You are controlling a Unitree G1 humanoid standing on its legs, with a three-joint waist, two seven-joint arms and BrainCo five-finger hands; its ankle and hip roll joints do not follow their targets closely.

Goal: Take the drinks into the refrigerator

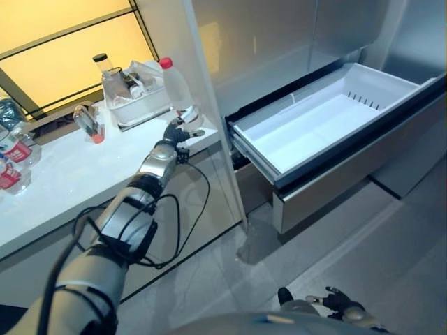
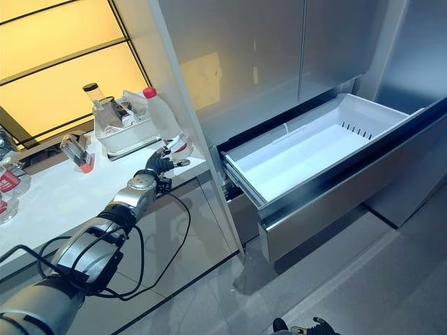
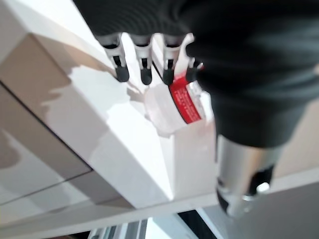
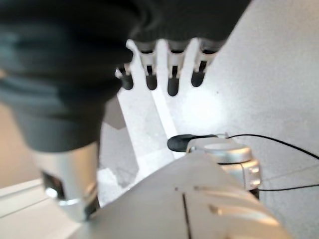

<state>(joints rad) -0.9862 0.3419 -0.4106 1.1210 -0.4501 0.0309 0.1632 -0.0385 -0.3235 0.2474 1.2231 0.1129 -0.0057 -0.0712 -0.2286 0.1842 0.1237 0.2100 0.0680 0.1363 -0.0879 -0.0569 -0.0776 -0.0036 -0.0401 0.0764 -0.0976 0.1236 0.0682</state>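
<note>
Fridge (image 1: 279, 49) is the big steel unit on the right, lower drawer (image 1: 328, 118) pulled out, white liner bare. White desk (image 1: 63, 181) runs along the left, under a yellow-lit window. White bin (image 1: 136, 105) sits at the back of the desk with a dark-capped bottle (image 1: 105, 70) and other bits in it. Main drink, a clear bottle with red cap (image 1: 176, 85), stands upright on the desk's right end, just in front of the bin and near the fridge side wall. Left hand (image 1: 180, 131) is reaching across the desk edge to the base of that bottle; fingers straight and spread at the red label, not wrapped round it, so open, at most touching. More red-label bottles (image 1: 12, 150) at the far left of the desk, well apart from the hand. A small glass (image 1: 89, 122) stands between them and the bin. Right hand (image 4: 159, 74) hangs low over the floor (image 1: 391, 265), fingers straight, holding nothing.
</note>
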